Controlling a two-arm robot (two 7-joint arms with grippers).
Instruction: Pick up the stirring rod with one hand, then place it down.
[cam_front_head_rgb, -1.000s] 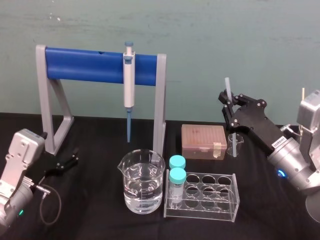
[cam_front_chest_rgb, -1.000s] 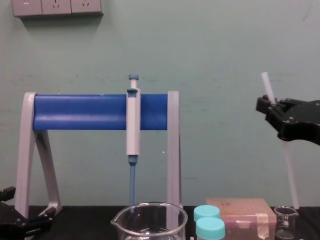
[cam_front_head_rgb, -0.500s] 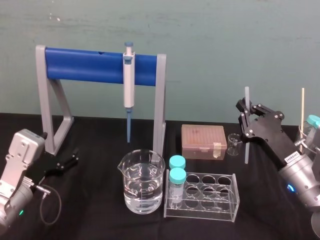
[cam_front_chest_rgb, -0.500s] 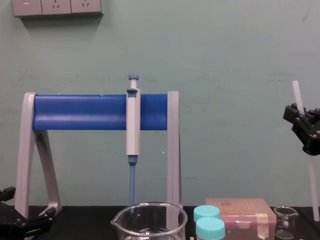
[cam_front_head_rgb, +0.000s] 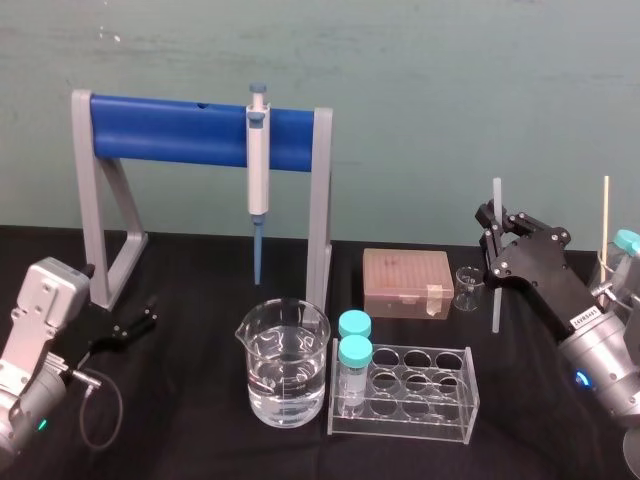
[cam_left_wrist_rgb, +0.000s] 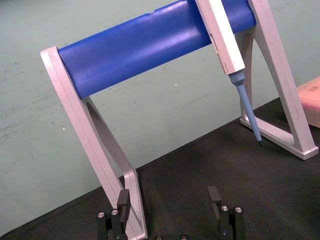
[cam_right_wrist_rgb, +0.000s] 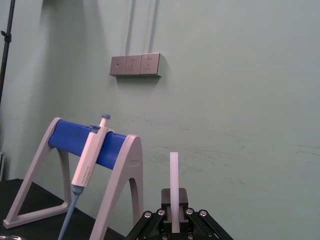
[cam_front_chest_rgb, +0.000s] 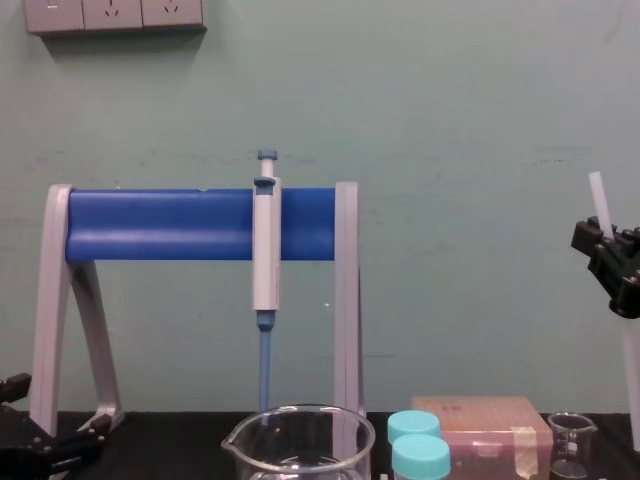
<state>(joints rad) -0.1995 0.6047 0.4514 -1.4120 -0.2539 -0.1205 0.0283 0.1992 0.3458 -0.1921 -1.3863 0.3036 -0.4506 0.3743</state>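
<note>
The right gripper (cam_front_head_rgb: 492, 232) is at the right side of the black table (cam_front_head_rgb: 200, 420), its two fingers closed on the stirring rod (cam_front_head_rgb: 497, 200). The rod stands almost upright: its top rises above the fingers and the longer part hangs below them. In the right wrist view the rod (cam_right_wrist_rgb: 173, 180) rises straight from between the closed fingertips of the gripper (cam_right_wrist_rgb: 173, 220). In the chest view the rod (cam_front_chest_rgb: 598, 195) leans slightly, pinched by the gripper (cam_front_chest_rgb: 608, 262) near the right edge. Whether the rod's lower end touches the table cannot be told.

Just to the left of the rod's lower part stands a small glass beaker (cam_front_head_rgb: 467, 288), and beside that an orange-brown tip box (cam_front_head_rgb: 407, 283). To the right of the gripper a thin pale stick (cam_front_head_rgb: 605, 220) stands upright.

At the centre front are a large beaker (cam_front_head_rgb: 285, 365) part-filled with clear liquid and a clear tube rack (cam_front_head_rgb: 415, 398) holding two teal-capped vials (cam_front_head_rgb: 354, 352). Behind them a grey-and-blue stand (cam_front_head_rgb: 190, 130) carries a hanging pipette (cam_front_head_rgb: 259, 165).

The left gripper (cam_front_head_rgb: 135, 325) rests low at the left by the stand's foot. In its wrist view its fingers (cam_left_wrist_rgb: 123, 200) are spread apart with nothing between them.
</note>
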